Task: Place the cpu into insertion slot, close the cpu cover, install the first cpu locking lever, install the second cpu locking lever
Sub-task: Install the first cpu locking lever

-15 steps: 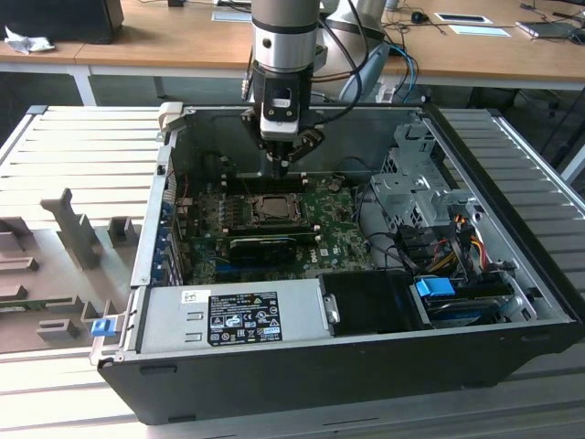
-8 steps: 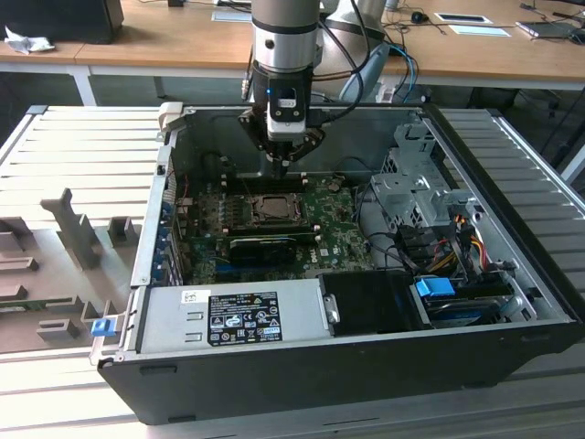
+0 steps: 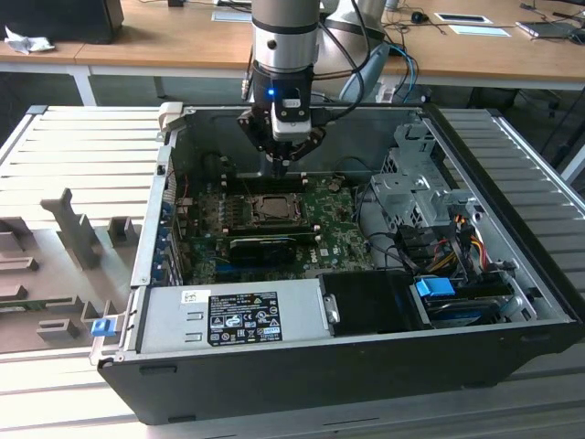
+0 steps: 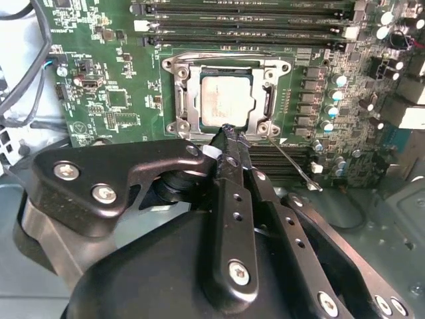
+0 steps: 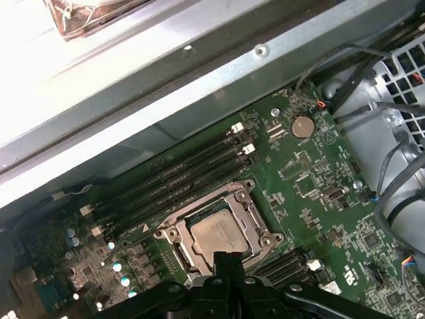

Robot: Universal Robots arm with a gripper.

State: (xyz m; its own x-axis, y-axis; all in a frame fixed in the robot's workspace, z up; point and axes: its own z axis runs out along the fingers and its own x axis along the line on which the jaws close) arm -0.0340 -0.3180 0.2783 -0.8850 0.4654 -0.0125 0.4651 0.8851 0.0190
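Tool (image 4: 228, 133) sits closest in both wrist views, fingers pinched together with nothing between them, so basically closed and empty; its tip hangs right at one edge of the socket (image 4: 269, 100), can't tell if it's touching. Chip (image 4: 228, 100) is already in the socket, about mid-board on the green board (image 4: 119, 100), lying flat with the metal top up; it's square, so no real long axis. Cover (image 4: 188, 100) is down around it, window framing the chip. My guess: the chip is light, stiff and fragile, edges only if you ever grab it. A thin wire lever (image 4: 295, 166) sticks out loose from one socket corner, its long axis slanting across the black slots beside it; it looks springy and slippery, best caught near the free end. Past the socket, long memory slots (image 4: 239, 20) run along the board's edge.
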